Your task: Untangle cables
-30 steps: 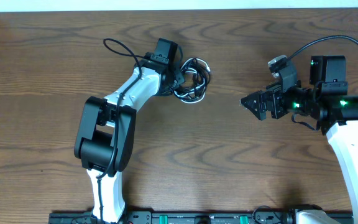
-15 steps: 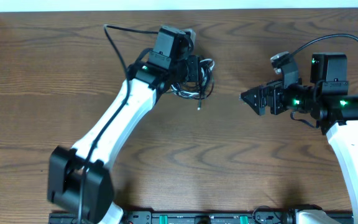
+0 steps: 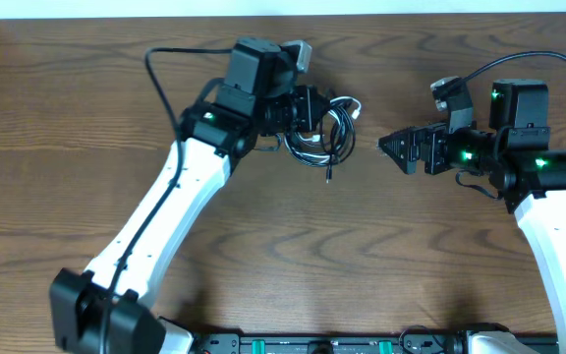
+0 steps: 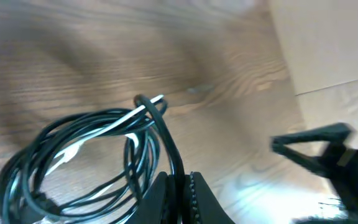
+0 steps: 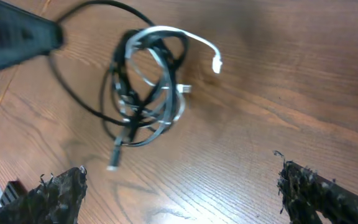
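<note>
The cables (image 3: 324,133) form one tangled bundle of black and white loops, hanging high above the wood under my left gripper (image 3: 312,106). The left wrist view shows that gripper (image 4: 181,186) shut on a black strand, with the loops of the cables (image 4: 92,146) hanging beyond it. A white plug end (image 5: 216,63) sticks out to the right, and a black plug end (image 5: 114,159) dangles low. My right gripper (image 3: 389,147) stands open a short way right of the bundle. Its fingers (image 5: 61,193) hold nothing, and the cables (image 5: 148,87) lie ahead of them.
The brown wooden table (image 3: 293,256) spreads under both arms, with a pale strip along its far edge (image 3: 263,8). A thick black wire (image 3: 165,74) loops from the left arm. A dark rail (image 3: 312,344) runs along the near edge.
My left arm has stretched out and carried the bundle to the right, toward the right gripper, with the loops swinging. The right gripper has barely shifted and stays open.
</note>
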Robot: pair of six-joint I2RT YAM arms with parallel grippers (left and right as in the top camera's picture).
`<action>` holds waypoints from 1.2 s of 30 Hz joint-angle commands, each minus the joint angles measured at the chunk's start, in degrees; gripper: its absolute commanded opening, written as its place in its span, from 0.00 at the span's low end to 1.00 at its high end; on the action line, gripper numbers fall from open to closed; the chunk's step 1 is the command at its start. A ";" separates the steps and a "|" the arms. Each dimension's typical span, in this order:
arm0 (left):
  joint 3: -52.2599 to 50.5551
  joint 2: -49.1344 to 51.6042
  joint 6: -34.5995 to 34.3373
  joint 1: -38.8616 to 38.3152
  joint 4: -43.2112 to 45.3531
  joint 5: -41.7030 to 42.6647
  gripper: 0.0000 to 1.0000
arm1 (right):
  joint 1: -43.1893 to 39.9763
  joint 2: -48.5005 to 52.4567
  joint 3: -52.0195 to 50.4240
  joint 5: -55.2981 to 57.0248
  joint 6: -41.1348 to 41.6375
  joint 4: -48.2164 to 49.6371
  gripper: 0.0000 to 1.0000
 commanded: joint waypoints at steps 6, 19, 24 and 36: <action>1.03 -12.37 -1.29 2.05 0.46 4.55 0.07 | 1.20 0.28 1.05 -0.76 3.96 1.92 0.99; 1.03 -12.39 -1.36 2.05 -2.16 4.55 0.07 | 7.67 0.90 1.05 0.15 3.96 5.38 0.99; 1.03 -12.26 -2.01 2.08 -1.18 4.50 0.07 | 9.42 3.76 1.05 0.09 5.29 9.18 0.97; 1.01 -11.21 -4.98 2.05 -1.22 4.50 0.07 | 13.42 11.52 1.05 -0.11 18.36 27.23 0.84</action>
